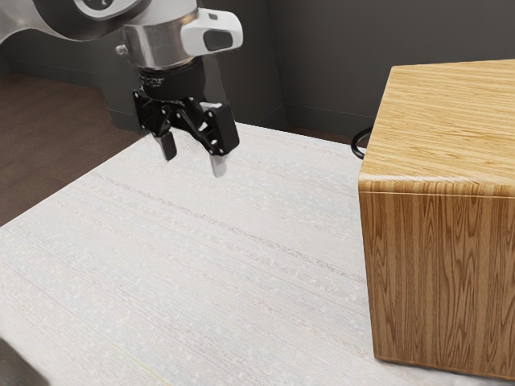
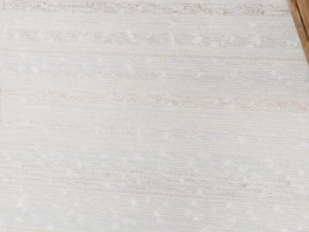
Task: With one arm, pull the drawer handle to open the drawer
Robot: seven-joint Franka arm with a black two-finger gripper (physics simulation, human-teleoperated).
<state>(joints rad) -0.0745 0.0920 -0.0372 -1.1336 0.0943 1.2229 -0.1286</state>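
At the exterior view's left, my one robot arm (image 1: 121, 20) comes down from the upper corner and ends in a single black end effector (image 1: 195, 161), which hangs in the air above the pale, woven-looking bench (image 1: 201, 265). Its two fingers (image 1: 218, 165) stand apart with nothing between them, so it is released and empty. Straight below the end effector, the wrist view shows bare bench (image 2: 145, 121), with one corner of wood grain (image 2: 300, 24) at the edge of the picture. Further right, well apart from the end effector and lower than it, a thin dark loop is the drawer handle (image 1: 359, 143). It sticks out from the side of the wooden drawer cabinet (image 1: 442, 241) that faces back towards the arm. I count one handle, one cabinet, one bench and one arm. The drawer front behind the handle is turned away from the camera, so I cannot tell how many drawers it holds or whether one is open at all. I judge the handle to be stiff and smooth, a narrow bar that should be taken at the middle of its loop with a finger on each side. The cabinet looks solid and heavy, so I expect it to stay put while the drawer slides, though a pull off the sliding line could make it bind.
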